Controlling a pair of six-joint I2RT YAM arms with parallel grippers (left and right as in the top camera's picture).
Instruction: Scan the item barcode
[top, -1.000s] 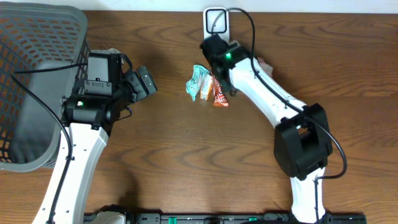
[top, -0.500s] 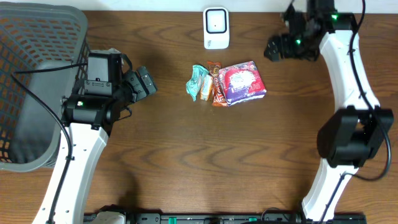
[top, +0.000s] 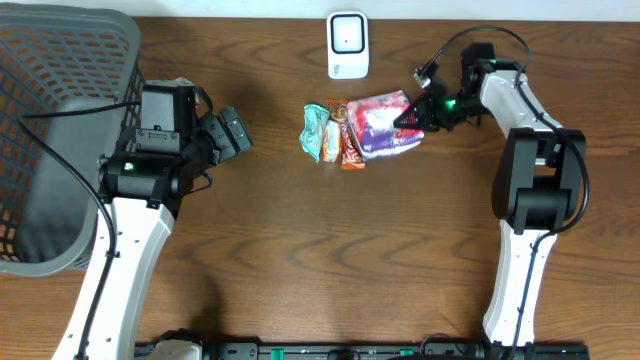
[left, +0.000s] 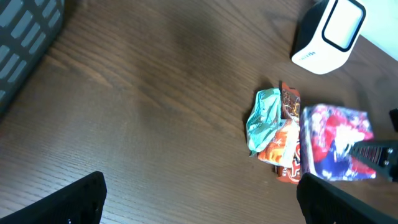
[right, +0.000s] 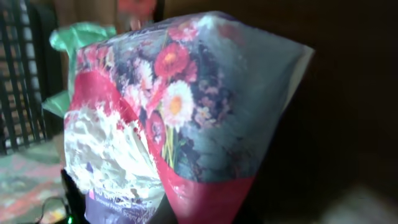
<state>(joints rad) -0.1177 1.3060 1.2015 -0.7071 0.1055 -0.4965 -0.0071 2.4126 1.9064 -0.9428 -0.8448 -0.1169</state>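
A floral packet (top: 372, 120) in pink, purple and white lies in the middle of the table, beside an orange packet (top: 346, 143) and a teal one (top: 318, 130). My right gripper (top: 412, 118) is shut on the floral packet's right edge. In the right wrist view that packet (right: 186, 112) fills the frame and hides the fingers. The white scanner (top: 347, 44) stands at the back edge behind the packets. My left gripper (top: 232, 130) hangs open to the left of the packets and holds nothing. Its dark fingertips (left: 348, 199) frame bare wood, with the floral packet (left: 336, 143) ahead.
A grey mesh basket (top: 60, 130) fills the far left of the table beside my left arm. The scanner (left: 328, 34) also shows in the left wrist view, behind the teal packet (left: 264, 118) and the orange packet (left: 285, 146).
My right arm swung from the back right corner to the floral packet and closed on its right edge. The packet has tipped and shifted a little left. The left arm has not moved.
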